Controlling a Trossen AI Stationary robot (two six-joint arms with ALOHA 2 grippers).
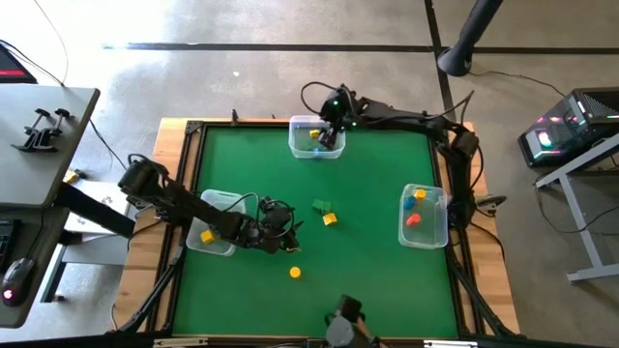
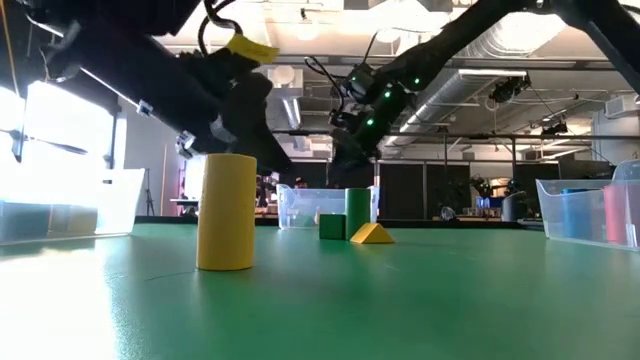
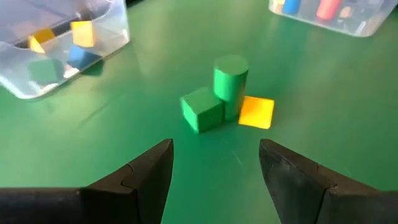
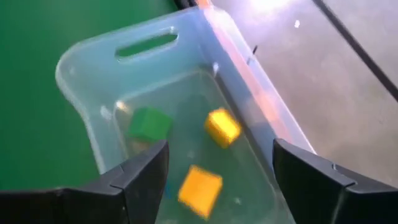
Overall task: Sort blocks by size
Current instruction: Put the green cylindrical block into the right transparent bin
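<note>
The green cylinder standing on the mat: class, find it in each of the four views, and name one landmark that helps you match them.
High view: green cylinder at mid-table.
Low view: upright, centre, behind the yellow wedge.
Left wrist view: upright, ahead of the open left gripper.
Right wrist view: not in it.
Shared landmark: the green cube touching it.

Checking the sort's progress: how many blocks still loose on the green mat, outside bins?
4: green cube, green cylinder and yellow wedge clustered mid-table; yellow cylinder alone nearer the front edge. The left arm may hide more.
</note>
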